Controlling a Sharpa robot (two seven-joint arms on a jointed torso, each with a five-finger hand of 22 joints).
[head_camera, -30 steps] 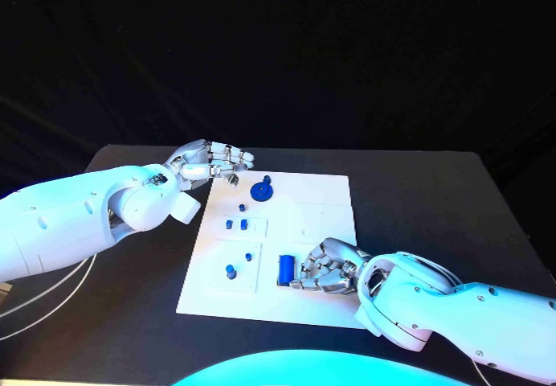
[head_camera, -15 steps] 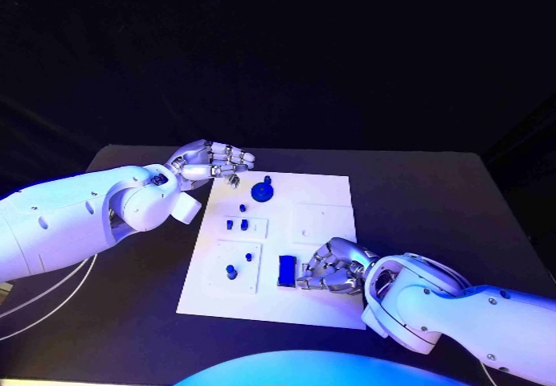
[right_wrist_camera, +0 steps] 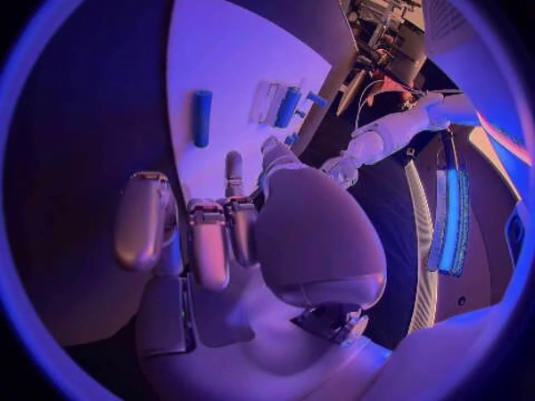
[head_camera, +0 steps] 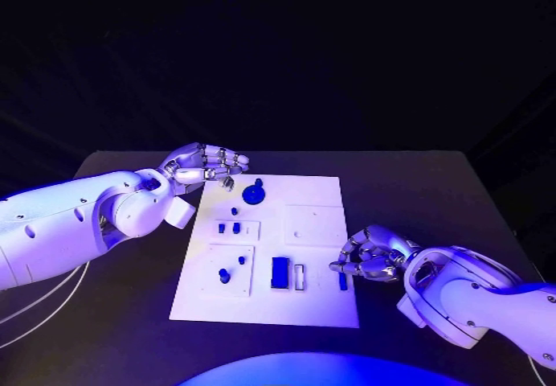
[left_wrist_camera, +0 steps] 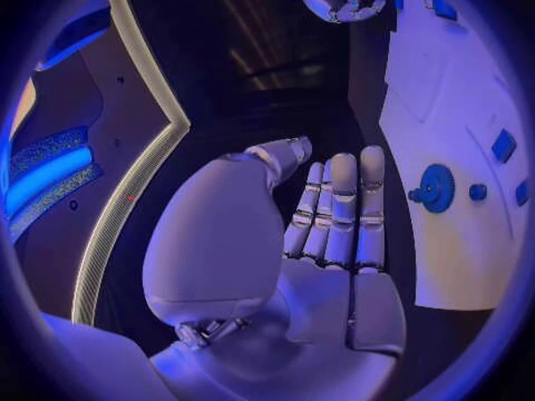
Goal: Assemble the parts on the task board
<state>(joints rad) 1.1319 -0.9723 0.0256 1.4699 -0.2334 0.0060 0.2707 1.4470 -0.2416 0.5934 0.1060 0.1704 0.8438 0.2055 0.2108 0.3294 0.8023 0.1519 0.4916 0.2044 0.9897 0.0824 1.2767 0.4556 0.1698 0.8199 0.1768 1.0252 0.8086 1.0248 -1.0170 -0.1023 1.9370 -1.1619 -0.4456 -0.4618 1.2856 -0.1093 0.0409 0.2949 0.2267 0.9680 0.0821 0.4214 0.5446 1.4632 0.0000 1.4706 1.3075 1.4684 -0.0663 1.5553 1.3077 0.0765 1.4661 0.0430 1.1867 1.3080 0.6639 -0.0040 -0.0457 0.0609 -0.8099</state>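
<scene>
hands flank the white board (head_camera: 312, 293) on the black desk (head_camera: 440, 193), so take them left to right. left hand (head_camera: 206, 164) hovers at the board's far left corner, fingers curled loosely and apart, grasping nothing; the gear-shaped piece (head_camera: 255, 193) lies just beside it on the board. further in, small blue pegs (head_camera: 233, 228) sit along the board's left half, and a dark blue block (head_camera: 280, 272) stands in its slot near the middle. at the board's near right edge lies a short blue rod (head_camera: 343, 281), long axis running from the near edge toward the far edge. right hand (head_camera: 369, 257) sits just to the right of it, fingers curled in; whether they touch or pinch the rod i cannot tell. by my reckoning the right hand is far nearer the rod, so it would take it.
</scene>
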